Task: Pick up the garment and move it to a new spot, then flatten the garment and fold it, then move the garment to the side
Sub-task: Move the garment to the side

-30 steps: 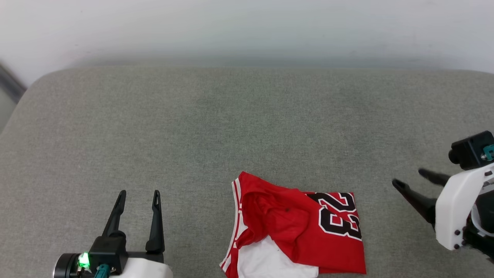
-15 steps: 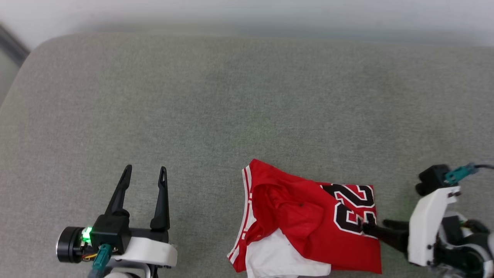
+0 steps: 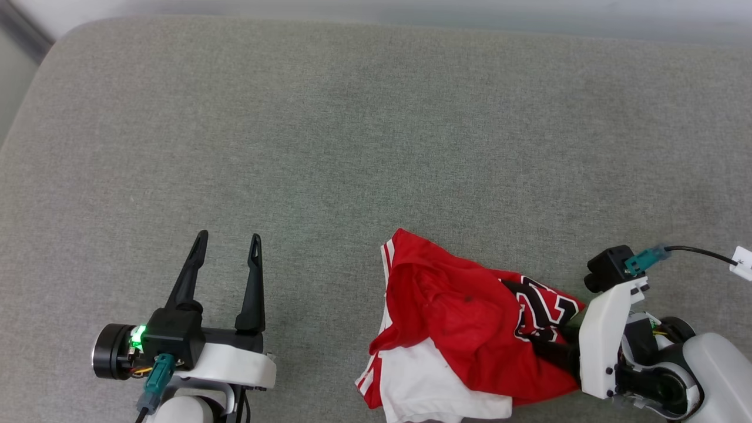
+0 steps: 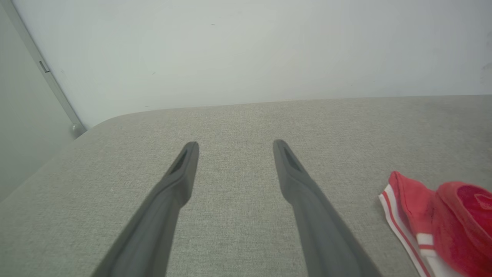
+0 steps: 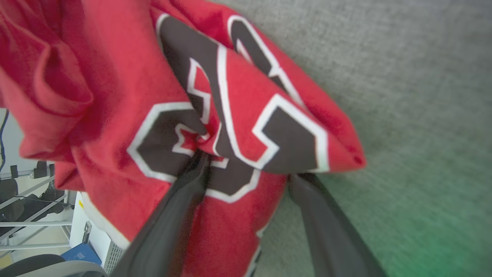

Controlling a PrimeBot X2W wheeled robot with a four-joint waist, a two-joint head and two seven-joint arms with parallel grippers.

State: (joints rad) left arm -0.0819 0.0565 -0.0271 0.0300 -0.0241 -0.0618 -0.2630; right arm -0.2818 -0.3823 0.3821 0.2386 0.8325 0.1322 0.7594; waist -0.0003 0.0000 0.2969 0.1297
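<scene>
The fingertips of the right gripper (image 5: pixel 250 169) vanish under a fold of the shirt (image 3: pixel 458 317), jaws spread wide around it. The shirt, cut off at the head view's bottom edge, lies crumpled on the near side of the grey cushion (image 3: pixel 352 147): red, white sleeve, black numerals. The left gripper (image 3: pixel 229 236) gapes empty.

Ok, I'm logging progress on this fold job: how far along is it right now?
Nothing looks finished: the red jersey lies crumpled on the grey cushion, neither flat nor folded. In hand: the right end effector straddles the jersey's numbered edge, fingers open, not yet closed. The left end effector hovers open, apart from it. Left: lifting, moving, flattening, folding, setting aside.
</scene>
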